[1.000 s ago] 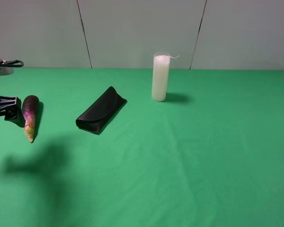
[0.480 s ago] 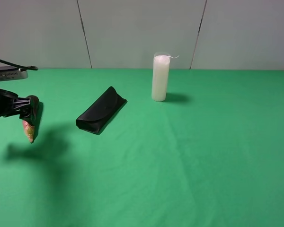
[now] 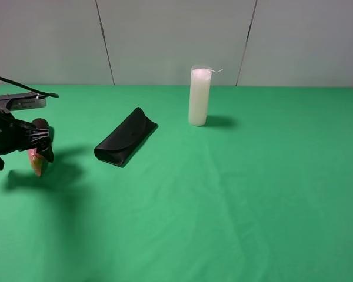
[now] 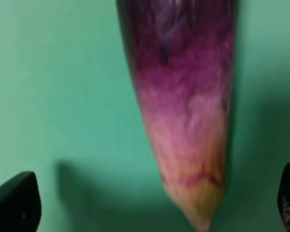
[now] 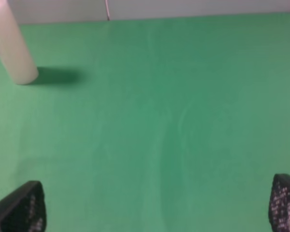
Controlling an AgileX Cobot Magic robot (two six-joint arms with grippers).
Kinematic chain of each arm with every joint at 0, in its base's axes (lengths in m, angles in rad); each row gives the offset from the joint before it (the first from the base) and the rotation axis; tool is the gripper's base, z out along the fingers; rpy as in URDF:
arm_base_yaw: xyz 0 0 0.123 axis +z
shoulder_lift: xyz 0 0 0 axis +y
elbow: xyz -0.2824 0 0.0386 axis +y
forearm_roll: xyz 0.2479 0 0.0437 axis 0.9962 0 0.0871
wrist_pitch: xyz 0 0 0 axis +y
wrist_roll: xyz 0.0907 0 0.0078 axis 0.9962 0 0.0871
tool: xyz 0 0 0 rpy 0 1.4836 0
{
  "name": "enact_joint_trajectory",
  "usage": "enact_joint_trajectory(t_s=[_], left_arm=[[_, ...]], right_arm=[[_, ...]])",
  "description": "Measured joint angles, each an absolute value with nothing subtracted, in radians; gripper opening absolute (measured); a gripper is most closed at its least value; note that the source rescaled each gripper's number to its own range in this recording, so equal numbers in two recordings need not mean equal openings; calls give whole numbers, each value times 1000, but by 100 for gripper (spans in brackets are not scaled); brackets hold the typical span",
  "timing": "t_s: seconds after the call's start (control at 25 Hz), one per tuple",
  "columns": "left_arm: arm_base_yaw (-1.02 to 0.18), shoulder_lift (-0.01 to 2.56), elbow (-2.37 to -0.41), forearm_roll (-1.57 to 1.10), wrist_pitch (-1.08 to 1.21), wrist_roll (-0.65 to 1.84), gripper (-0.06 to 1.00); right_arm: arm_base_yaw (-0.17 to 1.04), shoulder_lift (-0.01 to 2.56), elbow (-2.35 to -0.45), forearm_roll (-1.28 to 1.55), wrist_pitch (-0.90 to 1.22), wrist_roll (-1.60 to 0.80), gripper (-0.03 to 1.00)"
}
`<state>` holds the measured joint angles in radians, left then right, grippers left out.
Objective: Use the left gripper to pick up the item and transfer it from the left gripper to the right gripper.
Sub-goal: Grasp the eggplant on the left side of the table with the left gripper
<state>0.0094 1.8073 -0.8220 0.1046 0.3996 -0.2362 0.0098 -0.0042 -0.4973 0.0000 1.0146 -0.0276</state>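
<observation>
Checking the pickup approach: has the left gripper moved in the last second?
Yes. The left gripper has moved down, from beside the eggplant to over it, with its jaws open on either side of it.

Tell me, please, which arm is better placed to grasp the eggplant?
Left. The left pincer, open, straddles the eggplant; the right pincer, also open, faces bare cloth near the candle.

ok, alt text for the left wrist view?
A blurred close-up of an eggplant-like vegetable, dark purple fading to a pink-yellow pointed tip, lying on green cloth. Black fingertips of the open left end effector sit either side of the tip, apart from it.
</observation>
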Motion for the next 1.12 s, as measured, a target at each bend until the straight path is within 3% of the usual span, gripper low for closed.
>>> enact_joint_trajectory(t_s=[0.32,0.48,0.88,1.04,1.12], left_arm=[[-4,1869,-845,101,393,-233,97],[-7,1869,-845,101,393,-232,89],[-7,1869,-845,101,391,-232,37],[-7,1869,-845,101,389,-232,4],[-7,1869,-845,101,387,-232,0]], right_arm=[[10,-4,-497,0,1015,-28,100],[10,-4,-497,0,1015,-28,100],[10,-4,-497,0,1015,-28,100],[10,-4,-497,0,1015,-28,100],[10,-4,-497,0,1015,-28,100]])
